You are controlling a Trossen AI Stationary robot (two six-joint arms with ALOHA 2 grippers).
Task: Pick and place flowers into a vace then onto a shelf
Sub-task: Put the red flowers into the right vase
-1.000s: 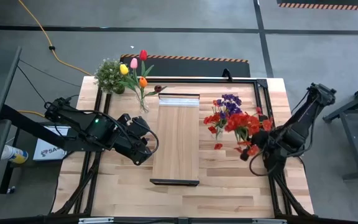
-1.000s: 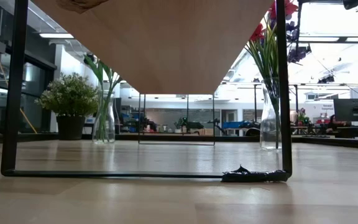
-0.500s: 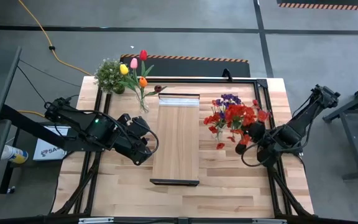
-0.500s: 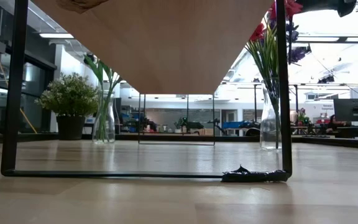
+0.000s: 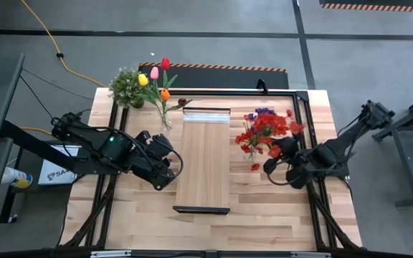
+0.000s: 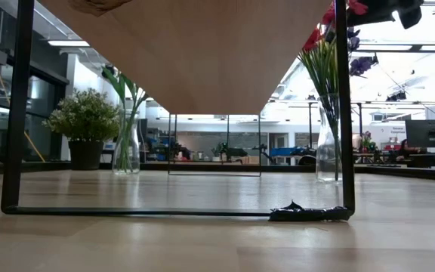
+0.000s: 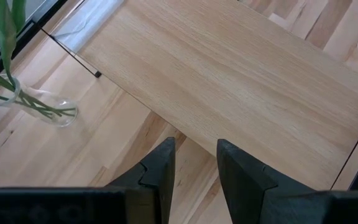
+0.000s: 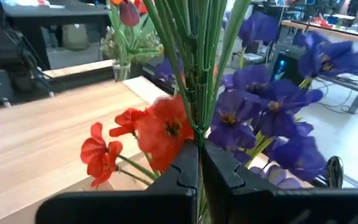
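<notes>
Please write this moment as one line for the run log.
right gripper: shut on red-petalled green-stemmed flowers, over clear glass vase | left gripper: open, beside light wooden shelf

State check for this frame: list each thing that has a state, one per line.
Right gripper: jaws shut on green stems of the red spray.
Left gripper: jaws partly open, empty, beside the shelf.
Tulips: upright in a glass vase.
Right glass vase: upright, holding stems.
Shelf: bare.
</notes>
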